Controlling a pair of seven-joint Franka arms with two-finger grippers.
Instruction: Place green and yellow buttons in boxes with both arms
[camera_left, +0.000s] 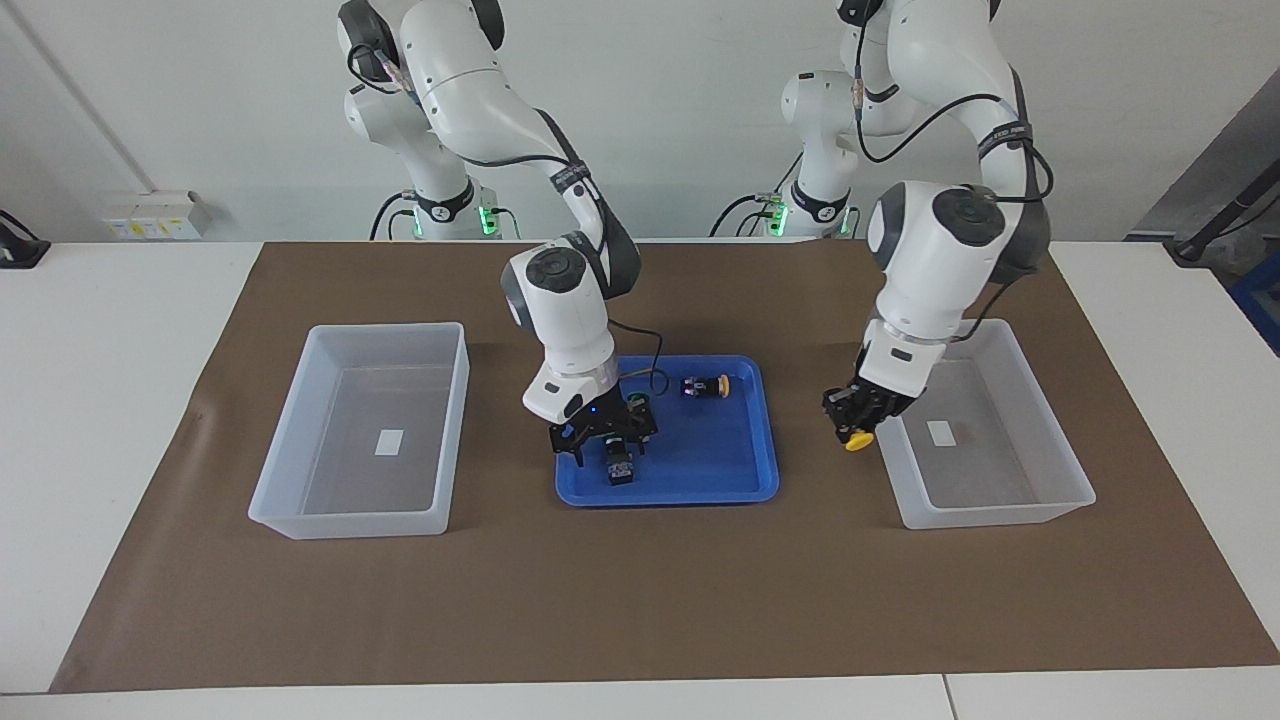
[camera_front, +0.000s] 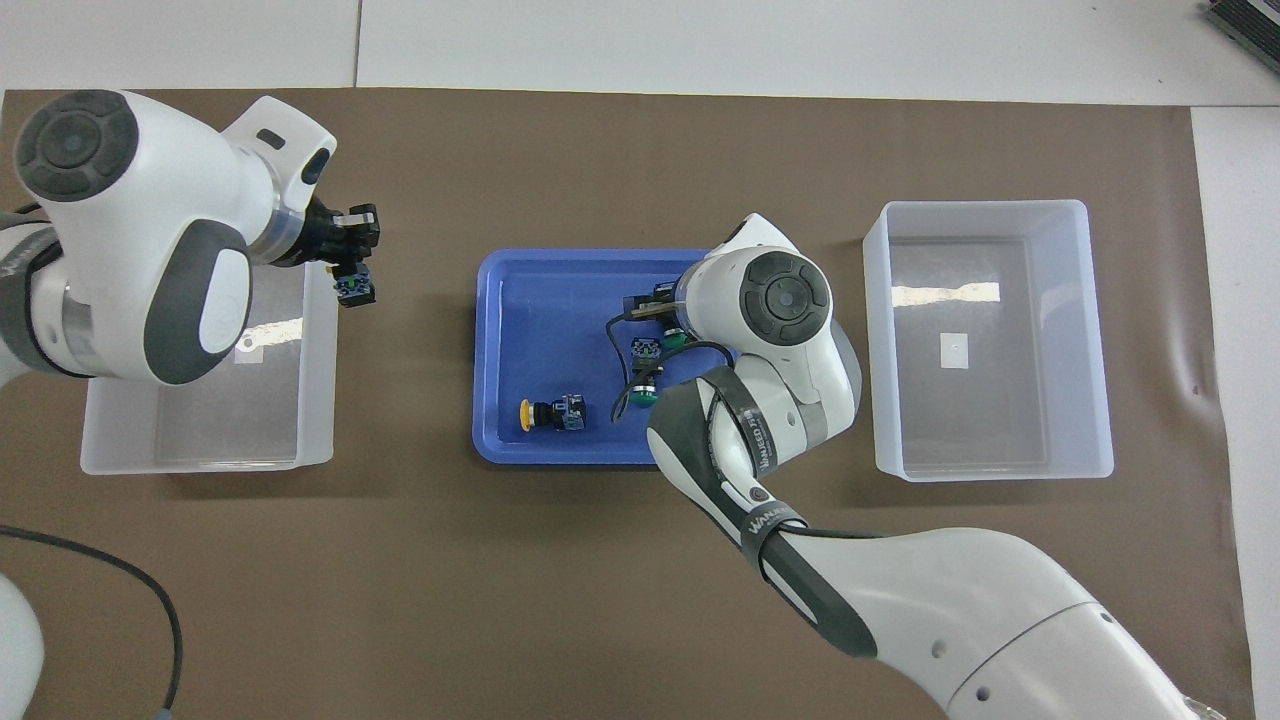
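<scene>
1. Yellow mushroom-capped button (camera_left: 856, 438) hangs clamped in the left gripper (camera_left: 858, 415), up over the rim of the clear plastic box (camera_left: 1000, 505) at the left arm's end.
2. Facing view: the right gripper (camera_left: 603, 440) is low in the blue plastic tray (camera_left: 740, 480), jaws apart around a green-capped button (camera_left: 619, 466).
3. Overhead view: a second yellow-capped button (camera_front: 550, 414) lies in the tray (camera_front: 530, 300), and another green-capped button (camera_front: 643, 390) shows beside the right arm.

I see bright, even overhead light, soft shadows under both arms, glare on the clear box (camera_front: 250, 335) floor, frames sharp.
</scene>
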